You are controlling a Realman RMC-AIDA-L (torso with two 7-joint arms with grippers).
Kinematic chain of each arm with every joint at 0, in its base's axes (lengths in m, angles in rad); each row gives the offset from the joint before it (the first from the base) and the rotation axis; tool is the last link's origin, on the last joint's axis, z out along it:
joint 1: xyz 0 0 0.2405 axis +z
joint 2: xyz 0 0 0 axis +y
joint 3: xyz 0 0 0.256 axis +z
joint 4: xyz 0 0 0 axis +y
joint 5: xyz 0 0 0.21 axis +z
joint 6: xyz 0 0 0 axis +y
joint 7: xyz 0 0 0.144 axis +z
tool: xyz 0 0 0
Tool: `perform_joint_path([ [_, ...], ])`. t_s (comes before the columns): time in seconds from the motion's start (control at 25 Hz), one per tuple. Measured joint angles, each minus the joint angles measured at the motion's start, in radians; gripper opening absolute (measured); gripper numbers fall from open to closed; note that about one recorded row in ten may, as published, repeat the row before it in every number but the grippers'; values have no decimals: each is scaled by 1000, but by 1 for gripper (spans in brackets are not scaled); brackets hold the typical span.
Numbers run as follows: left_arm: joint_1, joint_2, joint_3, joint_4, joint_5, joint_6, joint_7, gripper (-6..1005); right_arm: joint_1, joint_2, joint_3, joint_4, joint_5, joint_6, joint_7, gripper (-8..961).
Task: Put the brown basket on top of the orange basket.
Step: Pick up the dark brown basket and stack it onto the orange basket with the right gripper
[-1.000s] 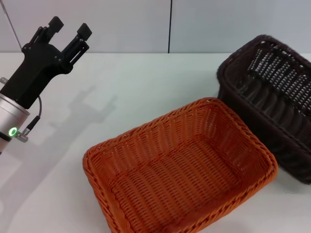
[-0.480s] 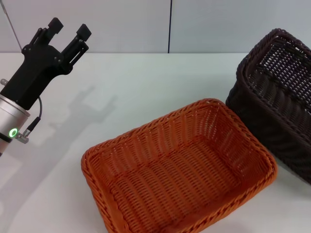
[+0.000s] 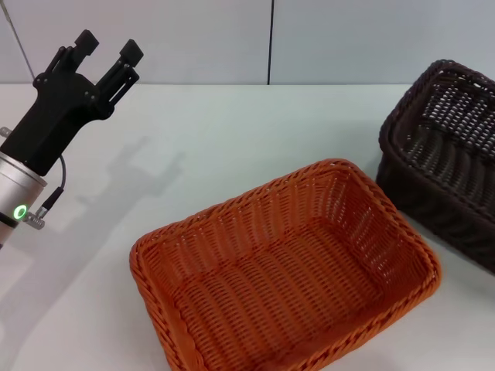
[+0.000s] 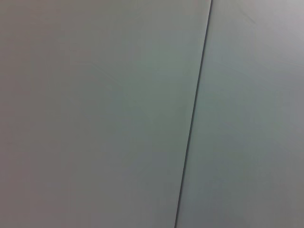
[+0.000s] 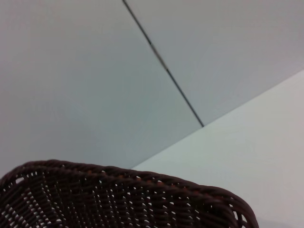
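The orange basket (image 3: 285, 267) sits on the white surface (image 3: 232, 131) at centre. The brown basket (image 3: 447, 158) is at its 2 o'clock, tilted, apart from it. The left tool (image 3: 107, 45) hangs at 10 o'clock, fingers spread and empty. The right tool is out of sight.

The orange basket (image 3: 286, 270), at the lower centre of the head frame, is woven in bright orange wicker with a braided rim and ribbed rows across its floor. The brown basket (image 3: 447, 154), at the right edge, is shown in dark chocolate-brown open weave, pale background being seen through the gaps in its sides. The left end effector (image 3: 106, 46), at upper left, is matte black on a silver wrist marked by a small green light ring, and the tabletop (image 3: 255, 131) is plain white.
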Motion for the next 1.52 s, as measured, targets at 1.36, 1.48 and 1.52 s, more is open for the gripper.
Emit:
perform_joint_path([
  [1.36,-5,0,-2,-3,-24,-1,0,813,55,-3,-14,-200,189,-82,-111,214],
  [1.48,-2,-1,-2,-3,-27,-1,0,813,74,-3,-14,-221,190,-81,-110,197],
  [1.52,-1,-1,-1,-3,-28,-1,0,813,83,-3,-14,-234,200,-82,-110,197],
])
